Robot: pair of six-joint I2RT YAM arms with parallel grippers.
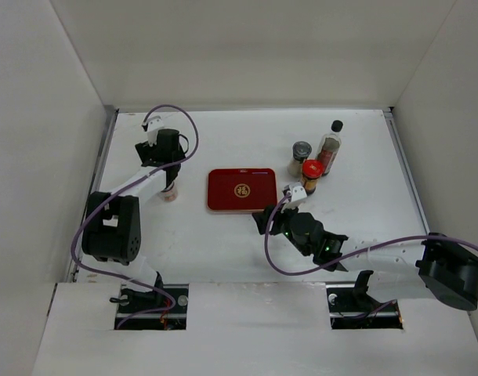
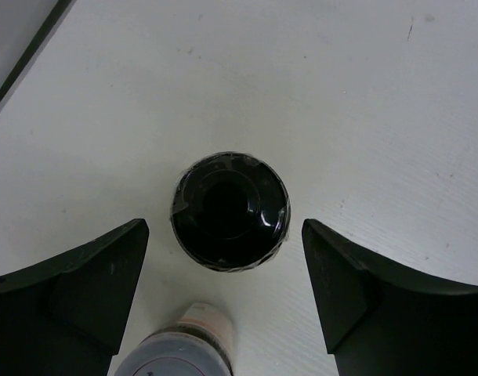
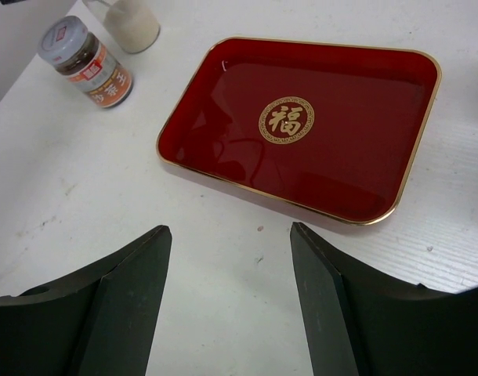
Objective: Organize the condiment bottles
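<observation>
The black-capped white bottle [image 2: 229, 210] stands upright on the table, seen from above. My left gripper [image 2: 223, 227] is open, one finger on each side of its cap, touching neither. The orange-labelled jar [image 2: 180, 348] stands just near of it and shows in the top view [image 1: 169, 193]. In the top view my left gripper [image 1: 168, 168] hides the white bottle. The grey-lidded jar [image 1: 301, 157], red-lidded jar [image 1: 312, 174] and tall black-capped bottle [image 1: 330, 146] stand grouped right of the tray. My right gripper [image 3: 229, 231] is open and empty over bare table in front of the tray.
The flat red tray [image 1: 241, 189] with a gold emblem lies mid-table and holds nothing; it also shows in the right wrist view [image 3: 380, 157]. White walls enclose the table on three sides. The left table edge [image 2: 19, 66] runs near the left gripper.
</observation>
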